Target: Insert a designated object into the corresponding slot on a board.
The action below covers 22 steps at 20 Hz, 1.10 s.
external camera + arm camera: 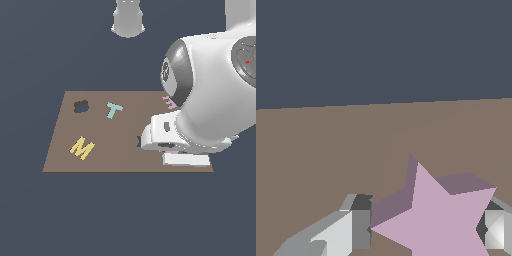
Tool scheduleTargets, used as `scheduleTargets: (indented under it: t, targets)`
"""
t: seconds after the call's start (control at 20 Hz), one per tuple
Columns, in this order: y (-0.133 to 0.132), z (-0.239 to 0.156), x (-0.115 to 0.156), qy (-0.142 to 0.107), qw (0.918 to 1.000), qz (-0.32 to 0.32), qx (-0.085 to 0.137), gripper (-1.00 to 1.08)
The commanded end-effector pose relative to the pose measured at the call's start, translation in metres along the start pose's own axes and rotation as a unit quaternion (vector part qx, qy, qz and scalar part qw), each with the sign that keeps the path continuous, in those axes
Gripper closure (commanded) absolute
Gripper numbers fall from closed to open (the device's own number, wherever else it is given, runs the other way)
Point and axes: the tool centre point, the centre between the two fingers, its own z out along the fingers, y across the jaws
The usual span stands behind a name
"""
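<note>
The pale pink star (441, 216) sits between my two fingers (356, 222), and my gripper (426, 226) is shut on it over the brown board (331, 150). In the exterior view the gripper (172, 149) hangs low over the board's (100, 130) right part, and only a pink sliver of the star (173, 151) shows under the hand. A dark corner of the slot (139, 141) peeks out at the hand's left edge; the rest of it is hidden. Whether the star touches the board cannot be told.
On the board lie a yellow letter M (82, 148), a teal letter T (114, 109) and a pink letter E (170, 102), half hidden behind the arm. A dark flower-shaped cut-out (81, 106) is at the far left corner. The arm's base (128, 20) stands beyond the board.
</note>
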Motion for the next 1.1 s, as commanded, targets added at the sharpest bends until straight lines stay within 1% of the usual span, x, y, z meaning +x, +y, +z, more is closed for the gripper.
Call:
scheduleTargets:
  t: [0.0,0.3,0.5,0.7,1.05]
  targets:
    - [0.015,-0.002,-0.005,0.000,1.0000,0.003,0.000,1.08]
    - [0.051,-0.005,-0.017,0.001,1.0000,0.008,0.000,1.08]
    - [0.067,-0.006,-0.023,0.001,1.0000,0.010,0.000,1.08]
    - [0.076,-0.007,-0.025,0.001,0.9999,0.011,-0.001,1.08]
    - [0.077,0.001,-0.025,0.000,0.9999,0.012,0.000,1.08]
